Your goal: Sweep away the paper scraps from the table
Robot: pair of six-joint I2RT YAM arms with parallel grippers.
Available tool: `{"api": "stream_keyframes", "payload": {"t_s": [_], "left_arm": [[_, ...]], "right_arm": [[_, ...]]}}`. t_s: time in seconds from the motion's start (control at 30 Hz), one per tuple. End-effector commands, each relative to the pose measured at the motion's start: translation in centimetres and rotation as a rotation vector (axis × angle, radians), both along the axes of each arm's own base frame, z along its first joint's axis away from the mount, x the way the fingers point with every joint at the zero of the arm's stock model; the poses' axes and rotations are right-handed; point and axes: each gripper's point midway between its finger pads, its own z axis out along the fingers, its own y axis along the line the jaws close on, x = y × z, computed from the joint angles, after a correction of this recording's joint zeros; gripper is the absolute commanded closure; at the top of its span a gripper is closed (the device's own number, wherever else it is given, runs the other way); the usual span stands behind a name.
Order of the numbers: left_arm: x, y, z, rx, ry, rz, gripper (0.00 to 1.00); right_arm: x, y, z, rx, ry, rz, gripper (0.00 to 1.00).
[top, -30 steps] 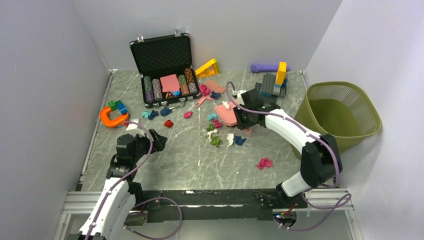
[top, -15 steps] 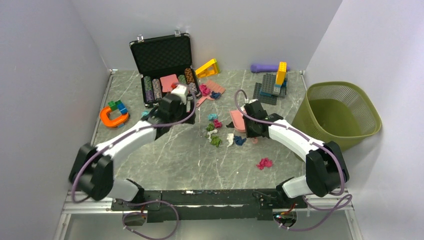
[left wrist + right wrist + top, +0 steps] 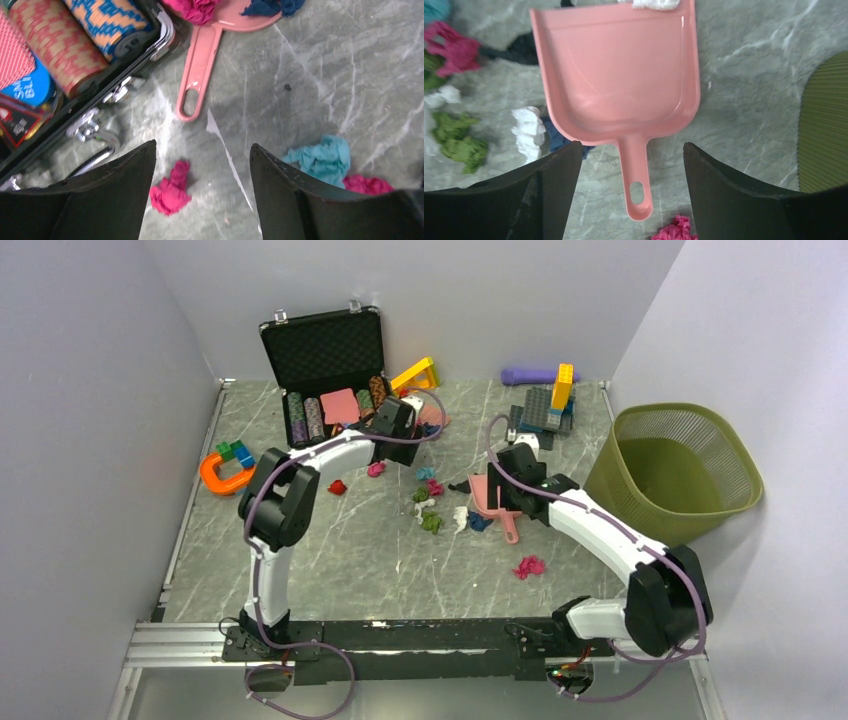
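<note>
Paper scraps lie scattered on the table [image 3: 350, 550]: a cluster [image 3: 430, 502] at the middle, a magenta wad [image 3: 529, 566] nearer the front, a red one [image 3: 337, 486] to the left. My left gripper [image 3: 398, 428] hangs open by the poker case, over a magenta scrap [image 3: 170, 192] lying between its fingers; a teal scrap [image 3: 322, 157] sits just right. My right gripper [image 3: 632, 145] is open above a pink dustpan [image 3: 619, 75], whose handle [image 3: 636, 185] lies untouched between the jaws. White [image 3: 529, 132] and green [image 3: 459, 142] scraps lie left of the pan.
An open black case [image 3: 330, 380] of poker chips stands at the back left. A pink long-handled tool [image 3: 197, 75] lies beside it. A green mesh bin [image 3: 680, 470] stands off the right edge. Building bricks [image 3: 548, 405] and an orange toy [image 3: 225, 475] sit around.
The left arm swung from the near left out to the poker case, its jaws narrowing a little. The right gripper opened and let go of the dustpan, which now lies flat.
</note>
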Motion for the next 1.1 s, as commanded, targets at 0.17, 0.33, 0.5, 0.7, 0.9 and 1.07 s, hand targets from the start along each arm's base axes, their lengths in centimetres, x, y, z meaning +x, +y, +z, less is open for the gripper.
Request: {"api": "stream_keyframes", "payload": {"t_s": [0.17, 0.33, 0.5, 0.7, 0.9, 1.07], "left_arm": [[3.5, -1.1, -1.6, -0.04, 0.058, -0.027, 0.3], [4.7, 0.2, -3.4, -0.063, 0.119, 0.011, 0.31], [4.7, -0.2, -4.3, -0.121, 0.183, -0.03, 0.54], [2.3, -1.0, -6.0, -0.145, 0.309, -0.078, 0.83], [-0.9, -1.6, -4.2, -0.082, 0.279, -0.08, 1.0], [-4.3, -1.4, -2.4, -0.084, 0.279, -0.066, 1.0]], "right_arm": [[1.2, -0.7, 5.9, 0.095, -0.237, -0.076, 0.19], [0.9, -1.2, 7.2, 0.113, -0.293, -0.093, 0.18], [0.8, -1.2, 7.7, 0.125, -0.306, -0.094, 0.17], [0.8, -0.5, 7.7, 0.158, -0.284, -0.089, 0.17], [0.8, 0.4, 7.2, 0.196, -0.268, -0.067, 0.17], [0.7, 0.9, 6.9, 0.215, -0.242, -0.059, 0.18]]}}
